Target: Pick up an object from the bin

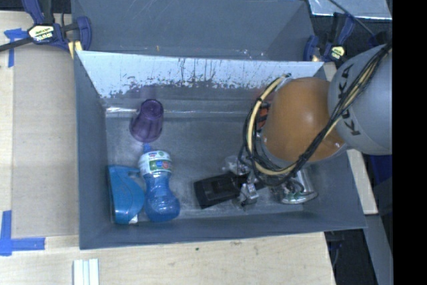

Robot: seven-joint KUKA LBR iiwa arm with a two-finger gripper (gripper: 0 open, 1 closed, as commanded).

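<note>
One black, flat, rectangular block (213,191) lies on the bin floor in the lower middle of the frame and is the thing nearest the hand (245,191). The hand stands at the block's right end, touching it or just beside it; which of the two cannot be told. Whether the hand is apart, together or clamped on the block cannot be told either, since the orange wrist cover (297,120) and its cables hide much of it from above.

The step in hand is judged to be the approach to a grasp of the block. To do it well:
- Centre the hand across the block's narrow width, not along its length.
- Go low before closing, because a flat thing gripped near its top edge is likely to slip out.
- Lift straight up, clear of the bin wall.

A shiny metal piece (297,194) lies just right of the hand and should be kept out of the grasp. Well apart, at lower left, a clear blue plastic bottle with a white label (159,187) lies against a flat blue pouch-like thing (123,193). A translucent purple cup (147,120) lies at the upper left of the grey metal bin (200,143).
</note>
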